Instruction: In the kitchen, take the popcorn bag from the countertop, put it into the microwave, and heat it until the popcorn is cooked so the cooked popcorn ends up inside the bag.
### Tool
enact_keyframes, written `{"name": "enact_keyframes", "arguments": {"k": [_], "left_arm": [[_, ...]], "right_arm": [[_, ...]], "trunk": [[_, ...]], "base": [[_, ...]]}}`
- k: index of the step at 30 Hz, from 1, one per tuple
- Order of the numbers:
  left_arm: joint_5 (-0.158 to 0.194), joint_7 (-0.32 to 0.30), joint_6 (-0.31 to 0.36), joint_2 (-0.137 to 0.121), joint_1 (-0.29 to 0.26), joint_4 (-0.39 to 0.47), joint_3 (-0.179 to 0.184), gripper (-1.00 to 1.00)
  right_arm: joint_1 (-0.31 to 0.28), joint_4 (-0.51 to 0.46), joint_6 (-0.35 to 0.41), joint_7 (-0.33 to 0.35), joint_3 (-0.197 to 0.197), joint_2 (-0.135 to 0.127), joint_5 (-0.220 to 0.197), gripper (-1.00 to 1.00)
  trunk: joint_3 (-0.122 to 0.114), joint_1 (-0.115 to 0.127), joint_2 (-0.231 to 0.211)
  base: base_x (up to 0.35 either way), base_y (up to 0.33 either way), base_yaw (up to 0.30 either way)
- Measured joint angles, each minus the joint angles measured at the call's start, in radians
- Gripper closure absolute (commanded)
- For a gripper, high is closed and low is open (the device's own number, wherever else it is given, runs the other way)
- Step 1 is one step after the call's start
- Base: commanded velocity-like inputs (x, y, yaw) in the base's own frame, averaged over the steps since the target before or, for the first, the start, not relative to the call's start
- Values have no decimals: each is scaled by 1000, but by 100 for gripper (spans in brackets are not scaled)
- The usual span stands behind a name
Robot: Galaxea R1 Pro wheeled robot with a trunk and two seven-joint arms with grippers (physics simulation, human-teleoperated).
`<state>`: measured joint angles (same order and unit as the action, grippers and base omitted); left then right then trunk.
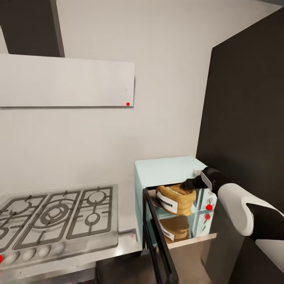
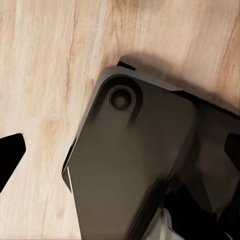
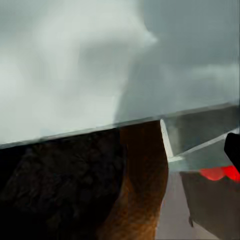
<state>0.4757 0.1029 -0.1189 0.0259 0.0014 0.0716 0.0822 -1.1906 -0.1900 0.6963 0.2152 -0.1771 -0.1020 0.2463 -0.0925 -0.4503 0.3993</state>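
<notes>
**Ana:** Nearest to us is the open microwave door [image 1: 157,240]. It hangs out past the front edge of the countertop [image 1: 193,240], dark and swung wide. What can go wrong from here?

**Ben:** I think the popcorn bag [image 1: 175,199] is the risk. It sits tilted in the mouth of the microwave [image 1: 169,173], and its rolled rim leans toward the opening, not deep inside. If the right gripper [image 1: 189,184] pulls back roughly, the bag may tip out over the front edge.

**Ana:** Is the gripper holding the bag?

**Ben:** The black fingers reach the bag's top, but I cannot tell whether they are clamped on it or apart. In the right wrist view the brown paper is very close and blurred.

**Ana:** And the left gripper?

**Ben:** The left wrist view shows a dark part of the robot over the wood floor [image 2: 45,60]; whether that pincer is apart or together, I cannot say.

**Ana:** How much room is there?

**Ben:** Little. A tall dark cabinet [image 1: 244,118] stands just beside the microwave on the right, and the arm passes between them. On the left, the gas hob [image 1: 59,217] is near. Farther back are the grey wall and the white hood [image 1: 67,81].
</notes>
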Motion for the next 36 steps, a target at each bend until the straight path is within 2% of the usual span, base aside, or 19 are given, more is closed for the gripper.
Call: {"name": "enact_keyframes", "arguments": {"k": [1,2,3,6,11,15,23,29,31,34,36], "left_arm": [[0,0,-1,0,0,0,0,-100],[0,0,-1,0,0,0,0,-100],[0,0,-1,0,0,0,0,-100],[0,0,-1,0,0,0,0,-100],[0,0,-1,0,0,0,1,-100],[0,0,-1,0,0,0,1,-100],[-1,-2,-2,-1,0,1,3,-100],[3,-2,-3,-1,0,1,2,-100],[3,-2,-3,-1,0,1,2,-100],[7,-2,-2,-3,0,1,-1,-100],[13,-1,-3,-2,0,1,-7,-100]], "right_arm": [[1,-27,-16,34,7,2,4,-100],[1,-18,-72,43,11,3,9,-100],[1,-8,-121,46,10,3,6,-100],[1,-26,-190,47,6,3,-2,-100],[0,-13,-206,37,-3,9,-14,-100],[0,66,-207,37,-3,6,-10,-100],[0,119,-204,98,2,-2,0,-100],[0,124,-205,229,4,-6,99,-100],[0,126,-206,234,4,-13,103,-100],[0,162,-207,225,5,-18,172,-100],[0,166,-207,224,5,-19,201,-100]], "trunk": [[0,0,0],[0,0,-1],[0,0,-1],[0,0,0],[0,0,0],[0,0,0],[0,1,0],[0,1,0],[0,1,0],[0,0,0],[0,0,0]], "base": [[-338,0,0],[-338,0,0],[-339,0,0],[-339,0,0],[-339,-37,0],[-307,-79,0],[-45,-7,0],[0,0,0],[0,0,0],[-111,0,0],[-278,0,0]]}}
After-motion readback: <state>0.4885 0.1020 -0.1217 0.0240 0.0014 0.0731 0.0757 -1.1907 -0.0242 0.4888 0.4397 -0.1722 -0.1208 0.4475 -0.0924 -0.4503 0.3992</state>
